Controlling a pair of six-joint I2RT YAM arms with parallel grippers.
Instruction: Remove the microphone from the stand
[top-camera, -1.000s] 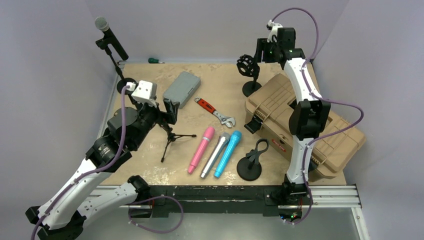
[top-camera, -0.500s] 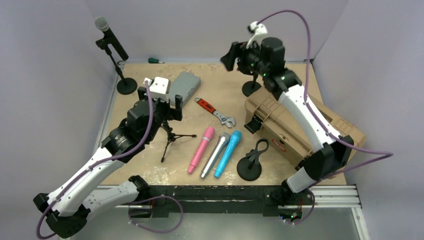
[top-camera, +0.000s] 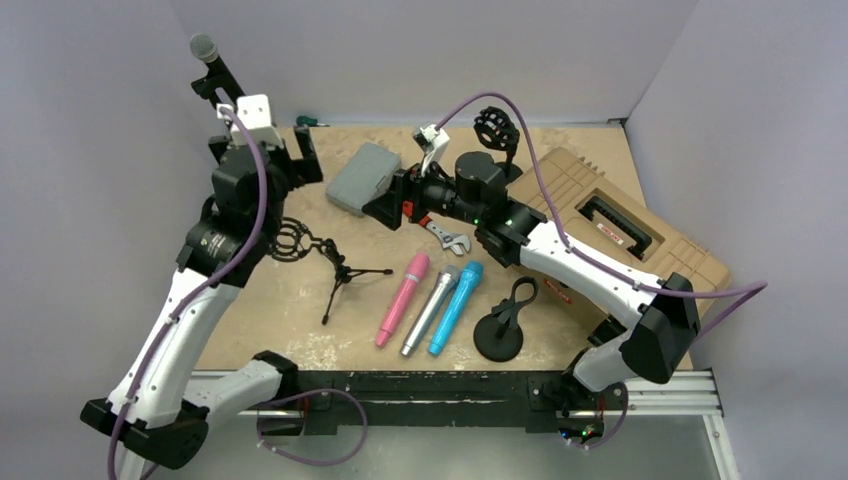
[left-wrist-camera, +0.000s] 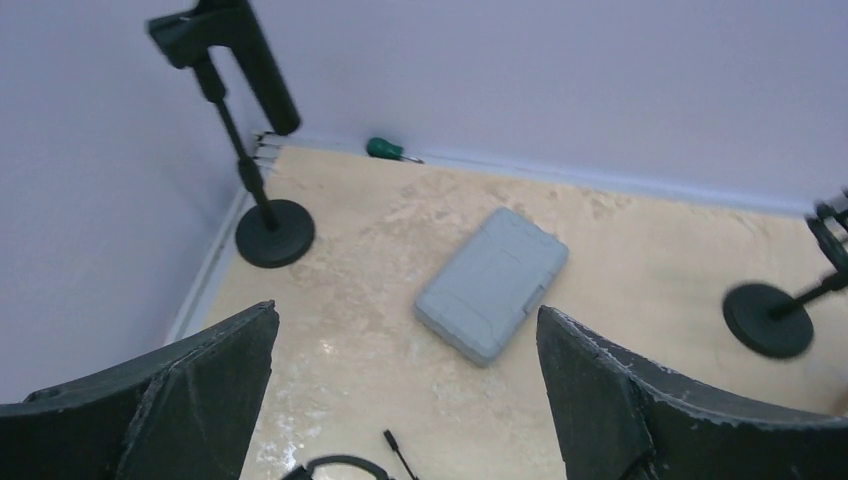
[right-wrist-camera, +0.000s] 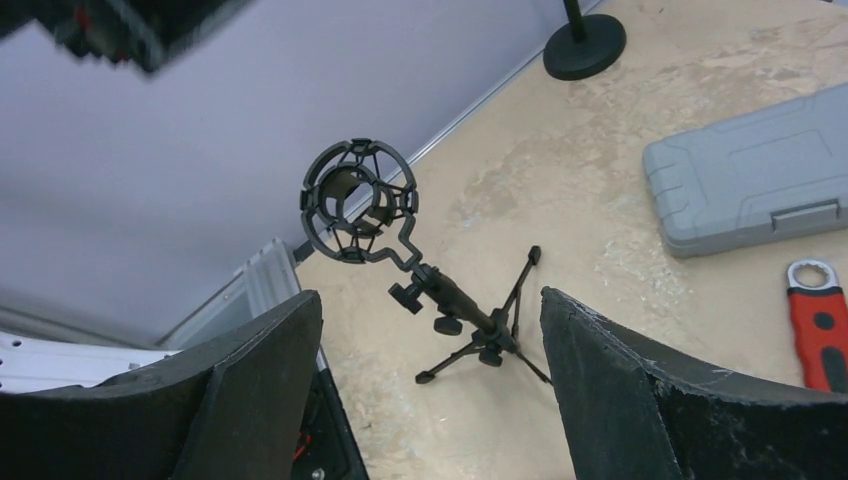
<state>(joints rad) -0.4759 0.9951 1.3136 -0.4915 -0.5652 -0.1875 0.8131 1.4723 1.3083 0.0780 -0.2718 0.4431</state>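
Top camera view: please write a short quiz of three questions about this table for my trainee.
1. True or false: the black microphone sits clipped in its stand.
2. The left gripper is: A open and empty; B shut on the black microphone; C shut on the stand.
3. Fill in: between the pink microphone and the blue microphone lies a ___ one.
Key: 1 true; 2 A; 3 silver.

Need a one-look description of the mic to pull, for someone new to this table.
Go to the table's far-left corner, where a black round-based stand rises by the wall. The microphone is clipped tilted at its top: black body, grey mesh head. It is the only mounted one; the pink mic, silver mic and blue mic lie loose near the front.
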